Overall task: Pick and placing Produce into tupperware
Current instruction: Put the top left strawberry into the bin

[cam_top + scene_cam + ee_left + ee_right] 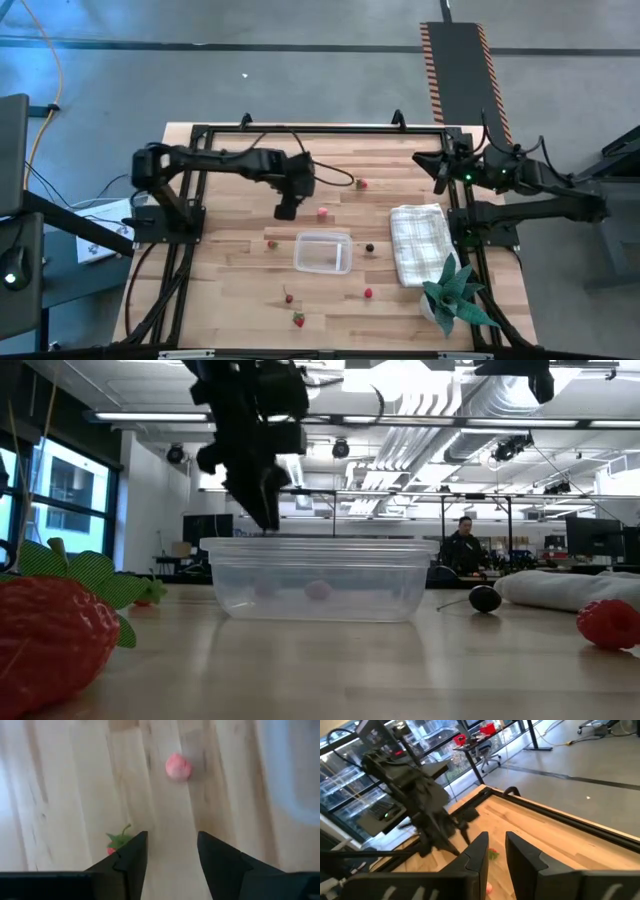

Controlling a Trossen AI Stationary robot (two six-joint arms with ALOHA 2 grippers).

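The clear tupperware (323, 252) (320, 575) sits on the wooden table near its middle. Produce is scattered around it: a pinkish piece (323, 212) (178, 767), a dark berry (369, 248) (485, 598), and red strawberries (362, 184) (272, 243) (368, 293) (298, 319). My left gripper (287, 208) (172, 855) hangs open above the table just left of the pinkish piece, fingers pointing down, with a small strawberry (116, 844) beside one finger. My right gripper (440, 170) (496, 851) waits open by the far right edge.
A folded white checked cloth (418, 243) lies right of the tupperware. A green spiky plant (455, 290) stands at the near right corner. A black frame (300, 130) borders the table. In the low view a person (462, 545) shows far behind.
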